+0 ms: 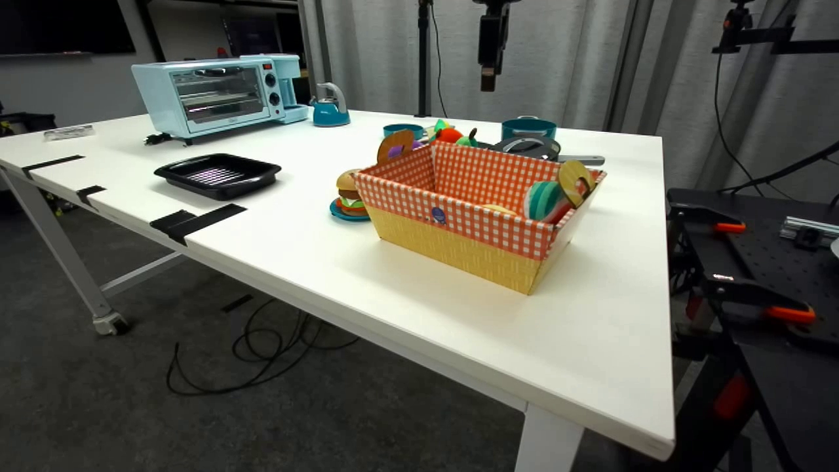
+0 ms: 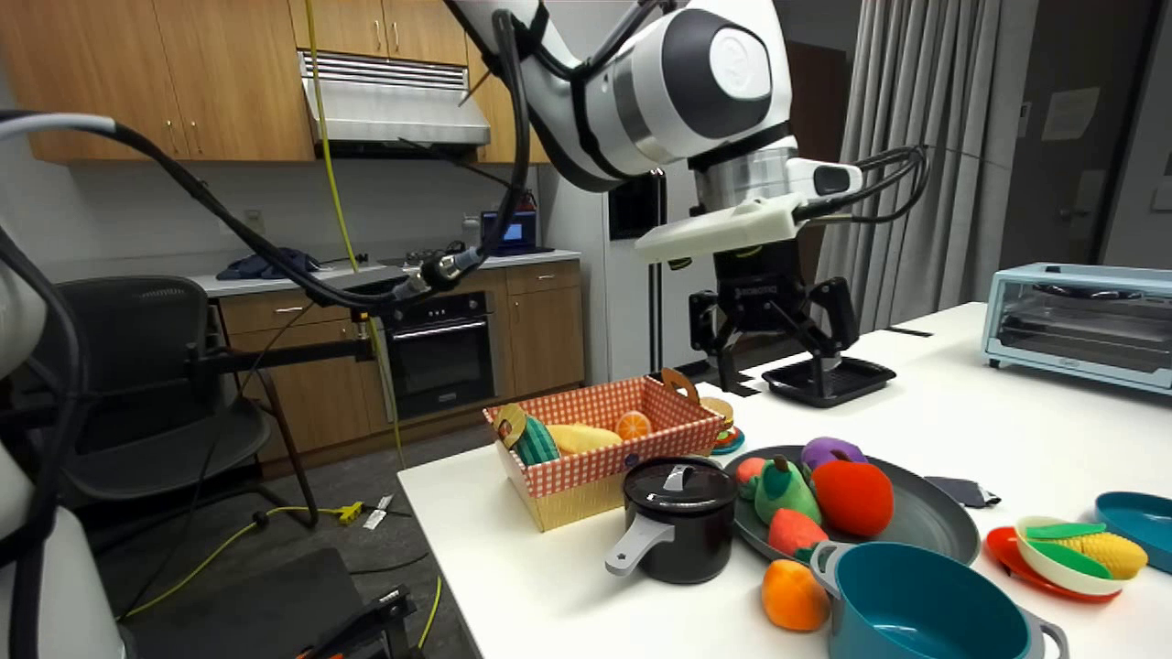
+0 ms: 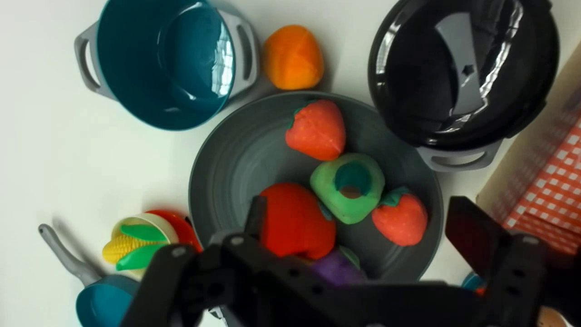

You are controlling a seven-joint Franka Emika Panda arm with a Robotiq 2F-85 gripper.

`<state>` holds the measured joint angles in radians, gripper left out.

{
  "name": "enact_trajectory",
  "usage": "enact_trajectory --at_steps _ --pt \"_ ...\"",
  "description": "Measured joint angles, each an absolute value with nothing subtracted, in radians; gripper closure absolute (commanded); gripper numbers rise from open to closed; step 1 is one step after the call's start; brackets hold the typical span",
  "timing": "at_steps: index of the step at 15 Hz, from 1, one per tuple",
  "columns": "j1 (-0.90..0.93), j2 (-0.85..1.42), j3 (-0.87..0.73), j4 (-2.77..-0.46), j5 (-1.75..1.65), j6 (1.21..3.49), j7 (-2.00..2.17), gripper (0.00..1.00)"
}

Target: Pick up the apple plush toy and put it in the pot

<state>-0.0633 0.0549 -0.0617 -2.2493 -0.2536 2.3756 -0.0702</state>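
Note:
The red apple plush toy (image 2: pixel 853 497) lies on a dark grey round plate (image 2: pixel 943 522) among other plush fruit. It also shows in the wrist view (image 3: pixel 297 220) and partly behind the basket in an exterior view (image 1: pixel 449 135). The teal pot (image 2: pixel 929 599) stands open beside the plate, with no contents visible in the wrist view (image 3: pixel 186 59). It also shows in an exterior view (image 1: pixel 528 128). My gripper (image 2: pixel 776 377) is open and empty, in the air above the table. In the wrist view my gripper (image 3: pixel 358 217) has its left finger overlapping the apple's edge.
A green pear toy (image 3: pixel 347 188), strawberries and a purple toy crowd the apple. An orange toy (image 3: pixel 294 57) sits between plate and pot. A lidded black pot (image 2: pixel 682 522) and the checkered basket (image 1: pixel 452 223) stand close by. A corn bowl (image 2: pixel 1067 554) lies beyond the plate.

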Motion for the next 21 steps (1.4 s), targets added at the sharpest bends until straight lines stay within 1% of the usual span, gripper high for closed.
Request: enact_trajectory --at_steps 6,8,10,11,12,13,14,15,16,21 --pt "-0.059 0.236 -0.077 -2.067 -0.486 2.411 -0.074 0.01" --pt "-0.054 0.283 -0.077 -2.03 -0.531 2.431 -0.074 0.03" --pt "-0.047 0.326 -0.077 -1.998 -0.546 2.442 -0.075 0.08" --pt "-0.042 0.346 -0.077 -1.986 -0.546 2.442 -0.075 0.08" --pt "-0.039 0.363 -0.077 -1.976 -0.546 2.442 -0.074 0.12" --pt "-0.036 0.378 -0.078 -1.967 -0.546 2.442 -0.072 0.11" --pt "-0.035 0.392 -0.078 -1.96 -0.546 2.442 -0.07 0.14" --pt "-0.035 0.405 -0.079 -1.953 -0.546 2.442 -0.067 0.13" --pt "-0.035 0.417 -0.082 -1.946 -0.546 2.442 -0.064 0.14" --pt "-0.035 0.467 -0.106 -1.925 -0.537 2.442 -0.056 0.11"
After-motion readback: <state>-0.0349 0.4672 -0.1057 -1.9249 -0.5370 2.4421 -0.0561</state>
